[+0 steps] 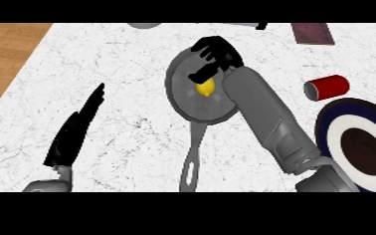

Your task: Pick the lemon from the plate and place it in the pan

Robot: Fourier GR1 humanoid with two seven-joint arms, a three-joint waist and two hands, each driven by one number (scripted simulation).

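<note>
Head view: lemon (206, 86) in pan (183, 97).

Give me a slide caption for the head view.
Right hand over the pan, lemon inside it.

Two smooth grey forearms, rounded and tapering, each end in a black hand: the right hand (214, 55) broad with stubby fingers, the left hand (73, 129) long and slim.

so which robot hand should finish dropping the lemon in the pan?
Right. The right robot hand is over the pan, with the lemon just beneath it. The left robot hand rests open, well off to the pan's left.
</note>
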